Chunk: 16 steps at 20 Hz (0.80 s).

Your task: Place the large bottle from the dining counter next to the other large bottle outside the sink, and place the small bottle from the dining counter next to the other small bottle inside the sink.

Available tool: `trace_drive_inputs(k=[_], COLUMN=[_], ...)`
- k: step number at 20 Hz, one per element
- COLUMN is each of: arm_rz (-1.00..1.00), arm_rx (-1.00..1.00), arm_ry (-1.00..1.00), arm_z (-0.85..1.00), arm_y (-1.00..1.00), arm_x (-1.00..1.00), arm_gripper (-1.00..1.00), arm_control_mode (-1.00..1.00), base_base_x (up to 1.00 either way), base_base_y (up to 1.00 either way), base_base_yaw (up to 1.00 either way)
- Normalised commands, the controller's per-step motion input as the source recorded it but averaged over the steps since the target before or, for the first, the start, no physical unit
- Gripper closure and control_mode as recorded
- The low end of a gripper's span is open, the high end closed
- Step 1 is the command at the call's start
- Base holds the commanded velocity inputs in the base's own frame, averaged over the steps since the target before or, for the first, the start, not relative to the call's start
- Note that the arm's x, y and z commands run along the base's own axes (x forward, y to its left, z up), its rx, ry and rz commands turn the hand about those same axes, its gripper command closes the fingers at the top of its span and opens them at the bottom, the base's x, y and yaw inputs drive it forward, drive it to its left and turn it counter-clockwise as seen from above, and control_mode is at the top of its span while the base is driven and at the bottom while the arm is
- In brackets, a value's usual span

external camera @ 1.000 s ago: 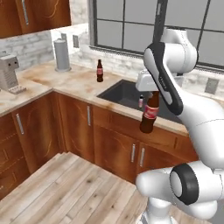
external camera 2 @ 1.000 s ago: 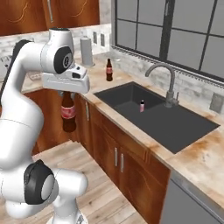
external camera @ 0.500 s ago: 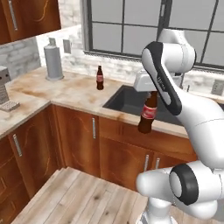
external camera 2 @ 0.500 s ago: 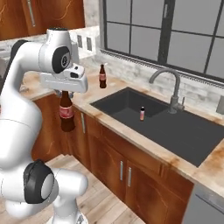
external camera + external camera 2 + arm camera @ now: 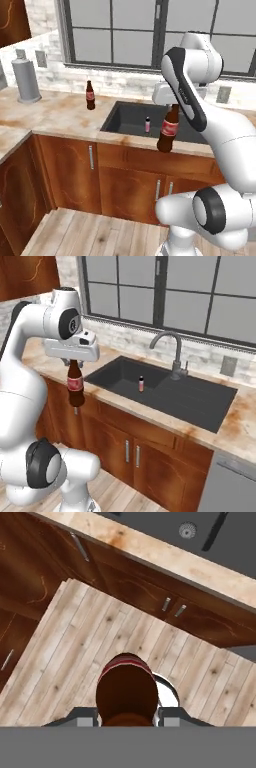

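Observation:
My gripper (image 5: 174, 106) (image 5: 73, 362) is shut on the neck of the large bottle (image 5: 168, 131) (image 5: 75, 388) (image 5: 126, 691), dark brown with a red label. It hangs upright in front of the counter's front edge, above the wooden floor. The other large bottle (image 5: 90, 95) stands on the marble counter left of the sink (image 5: 124, 114) (image 5: 195, 398). The other small bottle (image 5: 147, 124) (image 5: 141, 384), pink, stands upright inside the sink basin. The dining counter and its small bottle are out of view.
A curved faucet (image 5: 173, 352) rises behind the sink under the window. A steel canister (image 5: 26, 80) stands at the counter's far left. Brown cabinets (image 5: 75, 170) run below, with the counter turning a corner at the left. Wooden floor (image 5: 60, 642) lies under the hand.
The whole picture has shifted as the base moved, bringing the sink counter nearer and more square on. The large bottle stays held in the gripper in the same pose.

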Motion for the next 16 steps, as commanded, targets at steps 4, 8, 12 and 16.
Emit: trace_drive_inputs(k=[4, 8, 12, 16], arm_rz=[0.00, 0.00, 0.00, 0.00], arm_rx=[0.00, 0.00, 0.00, 0.00], arm_ry=[0.00, 0.00, 0.00, 0.00], arm_z=[0.00, 0.00, 0.00, 0.00], arm_y=[0.00, 0.00, 0.00, 0.00], arm_x=[0.00, 0.00, 0.00, 0.00], arm_gripper=[1.00, 1.00, 1.00, 1.00], arm_control_mode=[1.00, 1.00, 1.00, 1.00], base_base_x=[0.51, 0.74, 0.85, 0.49], base_base_y=[0.30, 0.28, 0.39, 0.51], base_base_yaw=[-0.39, -0.41, -0.36, -0.26])
